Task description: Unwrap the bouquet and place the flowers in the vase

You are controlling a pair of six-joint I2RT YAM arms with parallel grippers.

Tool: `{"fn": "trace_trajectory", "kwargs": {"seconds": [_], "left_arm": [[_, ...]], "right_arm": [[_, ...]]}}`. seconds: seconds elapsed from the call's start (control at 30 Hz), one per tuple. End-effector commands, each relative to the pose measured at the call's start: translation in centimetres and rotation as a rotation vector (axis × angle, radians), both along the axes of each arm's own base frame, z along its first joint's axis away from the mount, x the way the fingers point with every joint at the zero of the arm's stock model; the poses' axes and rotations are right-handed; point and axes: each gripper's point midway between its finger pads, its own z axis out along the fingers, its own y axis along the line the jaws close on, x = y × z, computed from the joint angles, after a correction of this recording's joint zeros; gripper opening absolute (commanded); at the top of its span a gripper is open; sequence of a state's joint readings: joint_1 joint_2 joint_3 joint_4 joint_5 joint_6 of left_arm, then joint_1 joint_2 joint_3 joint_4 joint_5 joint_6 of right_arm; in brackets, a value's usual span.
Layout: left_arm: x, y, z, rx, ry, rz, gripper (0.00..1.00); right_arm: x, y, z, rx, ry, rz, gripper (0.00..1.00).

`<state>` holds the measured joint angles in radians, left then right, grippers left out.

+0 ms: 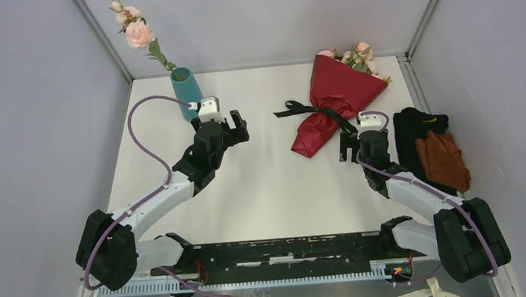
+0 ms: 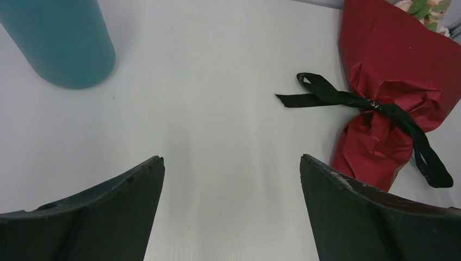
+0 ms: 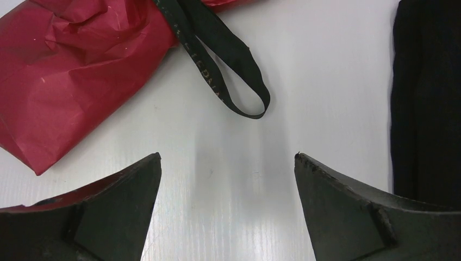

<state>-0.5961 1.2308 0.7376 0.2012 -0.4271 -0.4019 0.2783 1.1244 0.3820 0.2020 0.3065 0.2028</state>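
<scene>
The bouquet point(image 1: 337, 93), pink roses in a dark red paper cone tied with a black ribbon point(image 1: 307, 109), lies at the back right of the table. The teal vase point(image 1: 186, 91) stands at the back left with one pink rose stem point(image 1: 139, 34) in it. My left gripper point(image 1: 219, 126) is open just right of the vase; its wrist view shows the vase point(image 2: 60, 43) upper left and the bouquet point(image 2: 397, 81) on the right. My right gripper point(image 1: 366, 139) hangs open near the cone's narrow end point(image 3: 70, 70), the ribbon loop point(image 3: 228, 70) just ahead. Both hold nothing.
A black-and-orange cloth pile point(image 1: 434, 149) lies at the right edge, and its black part point(image 3: 427, 98) is close beside my right finger. Grey walls and metal posts enclose the white table point(image 1: 270, 183) at the back and both sides.
</scene>
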Motion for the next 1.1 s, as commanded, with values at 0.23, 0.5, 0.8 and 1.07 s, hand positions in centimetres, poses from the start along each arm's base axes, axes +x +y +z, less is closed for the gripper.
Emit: {"fn": "trace_trajectory", "kwargs": {"seconds": [0.23,0.5,0.8,1.07], "left_arm": [[-0.3,0.4,1.3,-0.038,-0.03,0.019,0.99],[1.5,-2.7,0.7,-0.014,-0.008,-0.082,0.99],[4.8,-8.6,0.2,-0.07,0.011,-0.244,0.99],[4.6,-9.8,-3.7,-0.078,0.075,-0.279,0.99]], "right_arm": [[0.5,0.7,0.6,0.075,-0.034,0.002,0.98],[2.4,1.8,2.2,0.211,-0.09,-0.004,0.97],[6.7,1.3,5.0,0.287,-0.18,-0.007,0.92],[10.9,1.8,5.2,0.545,-0.225,0.086,0.9]]}}
